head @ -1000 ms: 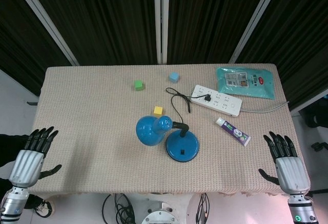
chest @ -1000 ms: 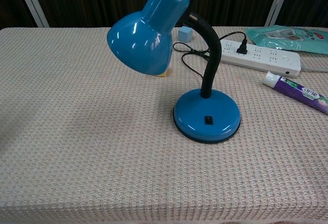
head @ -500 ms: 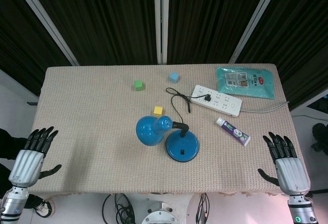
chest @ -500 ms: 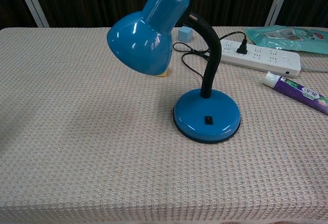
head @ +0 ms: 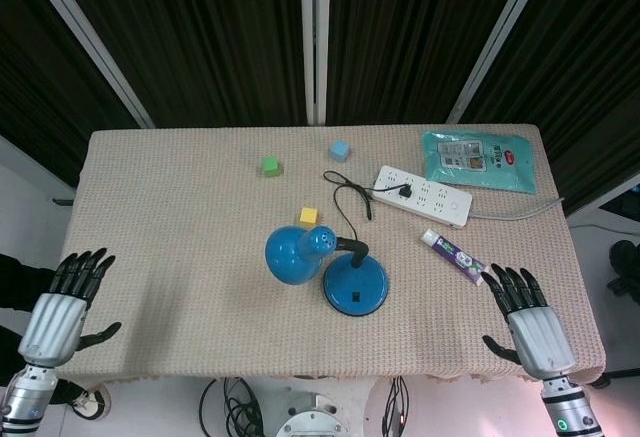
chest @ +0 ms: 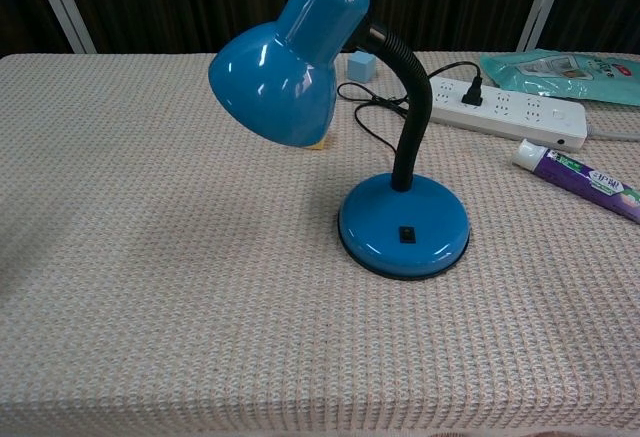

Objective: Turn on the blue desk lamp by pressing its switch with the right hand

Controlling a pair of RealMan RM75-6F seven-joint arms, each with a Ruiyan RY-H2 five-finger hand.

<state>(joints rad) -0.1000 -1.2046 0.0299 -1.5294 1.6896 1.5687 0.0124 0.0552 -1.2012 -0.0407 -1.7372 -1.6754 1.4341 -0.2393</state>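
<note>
The blue desk lamp (head: 330,262) stands mid-table, its shade (chest: 285,57) leaning left on a black neck above the round base (chest: 404,225). A small black switch (chest: 406,234) sits on the front of the base, also seen as the switch (head: 355,297) from above. The lamp looks unlit. My right hand (head: 530,322) hovers over the table's front right corner, fingers spread, holding nothing, well right of the base. My left hand (head: 62,307) stays off the front left corner, fingers spread and empty. Neither hand shows in the chest view.
A toothpaste tube (head: 454,256) lies between the lamp and my right hand. A white power strip (head: 423,194) holds the lamp's black plug, with a teal packet (head: 478,160) behind. Green (head: 270,166), blue (head: 340,149) and yellow (head: 308,216) cubes sit behind the lamp.
My right hand has shifted left and inward over the table's front right corner, toward the lamp. The left hand and the lamp have not moved.
</note>
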